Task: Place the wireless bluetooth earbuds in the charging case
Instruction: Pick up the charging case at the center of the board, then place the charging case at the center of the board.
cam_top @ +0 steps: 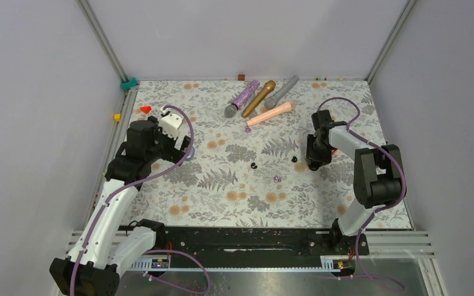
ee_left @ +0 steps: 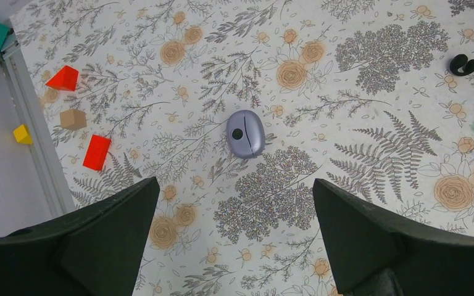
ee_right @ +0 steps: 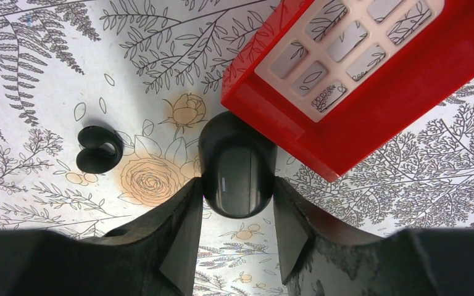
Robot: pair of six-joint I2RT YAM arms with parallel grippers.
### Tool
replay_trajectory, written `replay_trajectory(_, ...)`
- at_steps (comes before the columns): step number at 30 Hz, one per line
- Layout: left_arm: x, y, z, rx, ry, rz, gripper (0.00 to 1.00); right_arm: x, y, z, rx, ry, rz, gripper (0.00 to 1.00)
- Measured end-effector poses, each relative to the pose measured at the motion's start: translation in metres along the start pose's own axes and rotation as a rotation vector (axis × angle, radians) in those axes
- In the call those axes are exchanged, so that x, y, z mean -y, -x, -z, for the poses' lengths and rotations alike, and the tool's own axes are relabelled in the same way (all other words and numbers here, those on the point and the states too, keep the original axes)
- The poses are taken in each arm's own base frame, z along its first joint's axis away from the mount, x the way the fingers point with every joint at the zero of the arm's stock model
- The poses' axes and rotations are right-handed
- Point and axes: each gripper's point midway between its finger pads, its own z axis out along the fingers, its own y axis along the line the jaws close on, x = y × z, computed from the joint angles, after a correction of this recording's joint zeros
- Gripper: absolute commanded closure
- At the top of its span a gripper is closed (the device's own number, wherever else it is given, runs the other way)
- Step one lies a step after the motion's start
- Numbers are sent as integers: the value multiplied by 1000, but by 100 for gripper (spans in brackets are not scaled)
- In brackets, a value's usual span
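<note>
At table [cam_top: 222, 203] right, right end effector [ee_right: 234, 192] downturned, gripping black case [ee_right: 235, 154], left end effector [ee_left: 234, 191] wide

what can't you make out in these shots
- The black case: hidden under the right pincer in the top view.
- The purple earbuds: too small in the top view for any detail.
- The red tray: cut off by the right wrist view's top and right edges.
- The purple case: closed in the left wrist view, inside hidden.
</note>
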Motion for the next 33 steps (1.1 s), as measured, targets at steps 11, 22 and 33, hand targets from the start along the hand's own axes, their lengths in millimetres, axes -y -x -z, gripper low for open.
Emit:
replay_trajectory(11,0,2,3,11,4,-1,2,-14,2,9,17,55,19,66)
replay_trajectory(22,0,2,2,10,3,-1,1,-79,34,85,280,156,220,65)
replay_trajectory(33,-4,0,-4,18,27,7,2,-224,66,109,348,296,441,62)
